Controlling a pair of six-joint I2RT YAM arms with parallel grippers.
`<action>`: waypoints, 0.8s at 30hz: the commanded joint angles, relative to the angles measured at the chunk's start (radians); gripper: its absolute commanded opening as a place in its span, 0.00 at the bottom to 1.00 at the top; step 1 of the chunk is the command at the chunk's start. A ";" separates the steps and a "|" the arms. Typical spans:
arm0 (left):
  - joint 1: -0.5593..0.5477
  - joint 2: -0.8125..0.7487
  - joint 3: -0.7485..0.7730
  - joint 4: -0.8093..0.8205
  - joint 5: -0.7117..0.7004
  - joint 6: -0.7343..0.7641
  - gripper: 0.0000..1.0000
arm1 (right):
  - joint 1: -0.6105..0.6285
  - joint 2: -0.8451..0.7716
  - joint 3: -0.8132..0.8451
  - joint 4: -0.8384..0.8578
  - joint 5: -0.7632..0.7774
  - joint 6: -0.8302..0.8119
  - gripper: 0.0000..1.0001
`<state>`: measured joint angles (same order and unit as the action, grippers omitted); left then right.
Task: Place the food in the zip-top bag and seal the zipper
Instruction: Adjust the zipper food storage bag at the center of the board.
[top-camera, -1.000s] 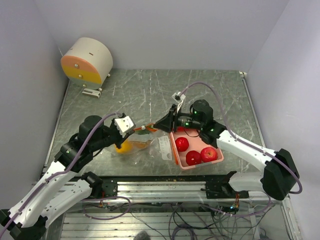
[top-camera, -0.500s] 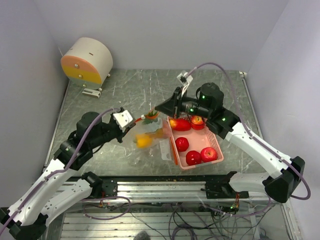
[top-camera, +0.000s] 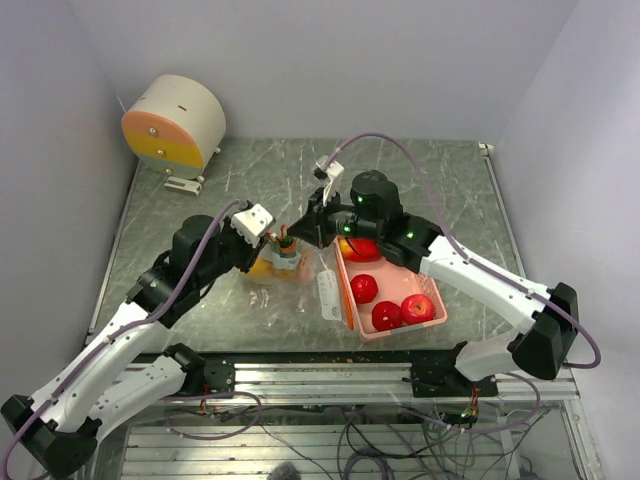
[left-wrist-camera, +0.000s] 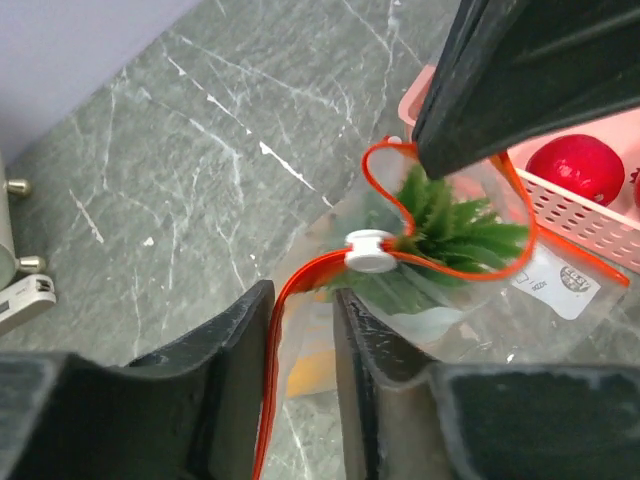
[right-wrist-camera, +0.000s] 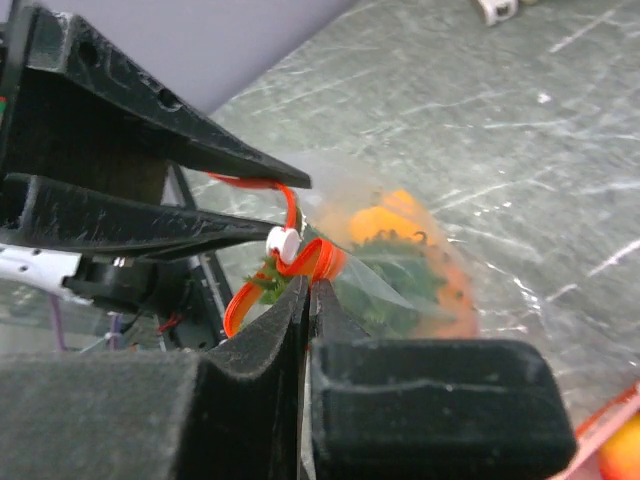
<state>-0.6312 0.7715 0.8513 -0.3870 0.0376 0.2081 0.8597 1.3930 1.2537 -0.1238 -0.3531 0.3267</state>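
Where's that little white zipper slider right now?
The slider sits on the zip-top bag's orange zipper, mid-frame in the left wrist view, between the left gripper and right gripper, beside the green leaves.

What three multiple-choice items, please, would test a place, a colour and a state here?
1. Where is the orange fruit? A in the basket; B in the bag; C loose on the table.
2. What colour is the bag's zipper? A orange-red; B blue; C black.
3. What is the right tool doing? A hanging open; B gripping the basket; C pinching the bag's rim.
Answers: 1 B, its leaves show through the plastic; 2 A, both wrist views show it; 3 C, it is closed on the rim beside the white slider.
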 joint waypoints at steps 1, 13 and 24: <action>-0.001 -0.005 0.050 0.050 0.006 -0.036 0.48 | 0.004 0.003 0.077 -0.043 0.139 -0.055 0.00; -0.001 -0.206 0.010 0.032 0.000 0.010 0.93 | 0.003 0.003 0.097 -0.004 0.150 -0.099 0.00; -0.001 -0.153 0.011 0.022 0.003 0.083 1.00 | 0.034 0.031 0.095 -0.036 0.090 -0.116 0.00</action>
<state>-0.6312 0.6220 0.8536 -0.3771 0.0463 0.2592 0.8749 1.5032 1.3323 -0.1928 -0.2379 0.2161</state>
